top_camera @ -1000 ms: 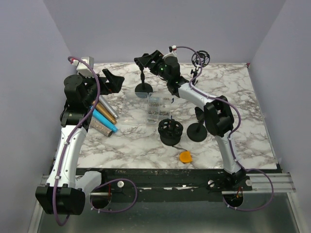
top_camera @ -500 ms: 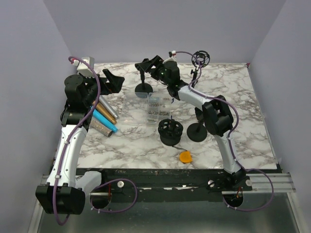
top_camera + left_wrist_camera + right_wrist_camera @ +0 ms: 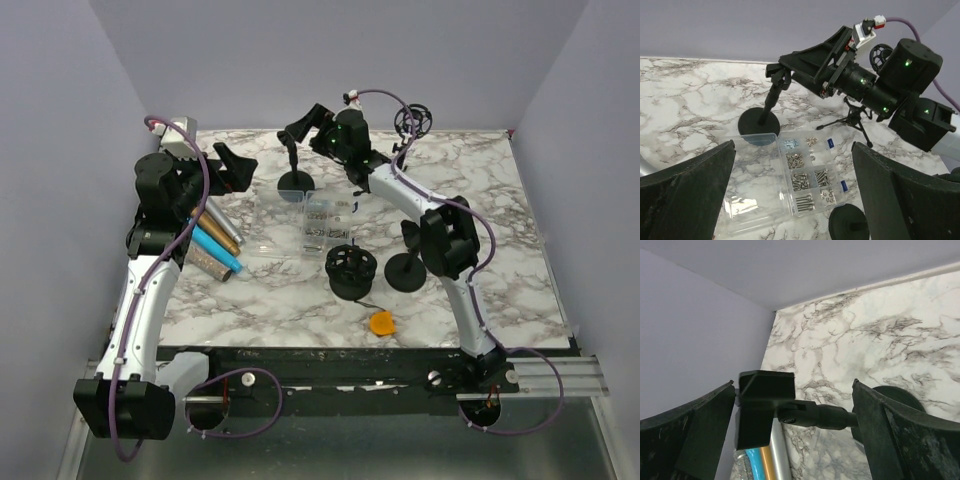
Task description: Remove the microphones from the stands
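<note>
- The stand point(image 3: 296, 180) is near the back edge of the counter point(image 3: 480, 200), just left of centre, with its round base flat and its post tilted. Your right tool point(image 3: 794, 390) is spread wide with a finger on either side of the stand's top, and it grips nothing.
- The mics point(image 3: 215, 240) are four tubes lying side by side on the counter by the left edge, well apart from the stand.
- The clip point(image 3: 762, 400) looks bare in the right wrist view, with no mic seated in it. My read is that the lift may already be done, so check before closing.
- If one does sit there unseen, close on its body, not the clip, and draw along the clip's axis so the base doesn't tip.
- Your left tool point(image 3: 793, 145) has its fingers apart and is empty, hovering near the mics. It could pin the base.
- Room: the back wall is close behind the stand and the side wall is to the left. Withdraw toward yourself and rightward.
- The box point(image 3: 300, 225) of screws, lid open, sits just in front of the base. Pass above it.
- The tripod point(image 3: 408, 125) stands near the back edge, right of the arm.
</note>
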Robot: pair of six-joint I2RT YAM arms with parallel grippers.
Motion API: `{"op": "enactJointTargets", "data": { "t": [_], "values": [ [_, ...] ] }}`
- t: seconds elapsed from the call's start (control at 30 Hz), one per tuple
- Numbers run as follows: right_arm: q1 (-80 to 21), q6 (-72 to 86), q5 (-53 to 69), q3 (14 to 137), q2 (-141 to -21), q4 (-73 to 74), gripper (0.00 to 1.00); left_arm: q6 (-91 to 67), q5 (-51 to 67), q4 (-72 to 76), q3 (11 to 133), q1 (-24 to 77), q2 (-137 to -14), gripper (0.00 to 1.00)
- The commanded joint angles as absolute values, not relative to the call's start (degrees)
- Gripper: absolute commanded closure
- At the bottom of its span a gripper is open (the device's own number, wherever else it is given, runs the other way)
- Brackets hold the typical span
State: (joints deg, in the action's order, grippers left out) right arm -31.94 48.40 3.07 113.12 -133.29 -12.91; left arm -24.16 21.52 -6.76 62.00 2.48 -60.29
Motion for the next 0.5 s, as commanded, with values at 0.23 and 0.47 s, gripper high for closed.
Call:
{"op": "enactJointTargets", "data": {
  "t": [0.23, 0.47],
  "values": [
    [-31.2, 29.5, -5.1, 113.0, -115.3, 11.9, 0.0, -19.9, 24.2, -2.3, 59.6, 5.8, -59.9, 0.02],
    [-31.2, 23.7, -9.6, 87.1, -87.1, 12.8, 0.0, -26.7, 31.7, -1.2, 59.4, 8.0, -54.1, 0.01]
  ]
}}
